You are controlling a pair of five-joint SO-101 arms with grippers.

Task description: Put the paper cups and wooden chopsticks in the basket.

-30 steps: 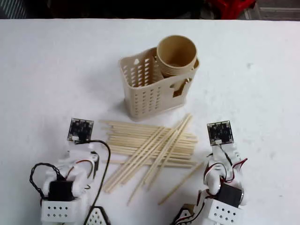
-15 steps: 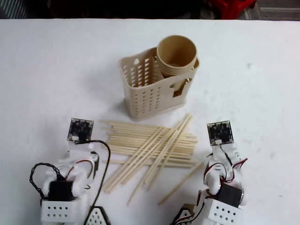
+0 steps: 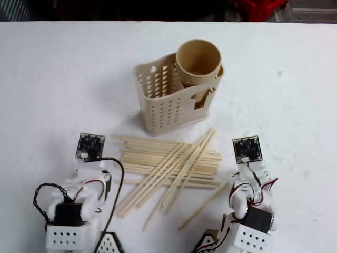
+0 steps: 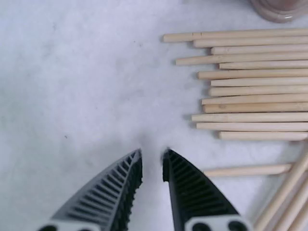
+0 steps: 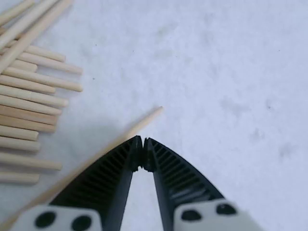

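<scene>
Tan paper cups [image 3: 198, 60], one nested stack, are sitting in one beige slotted plastic basket [image 3: 158, 105]; some twenty wooden chopsticks [image 3: 168, 166] are lying before it. Left gripper [image 4: 152, 154] is gaping narrowly; right gripper [image 5: 143, 147] is pressing its tips together.

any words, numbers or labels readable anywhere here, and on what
None can be read.
The basket, cups, chopsticks and table bear no print.
Any marks on the arms' black boards are too small to read.

Paper cups [image 3: 198, 62] stacked in basket [image 3: 171, 103]; chopsticks [image 3: 171, 166] scattered in front.
</scene>
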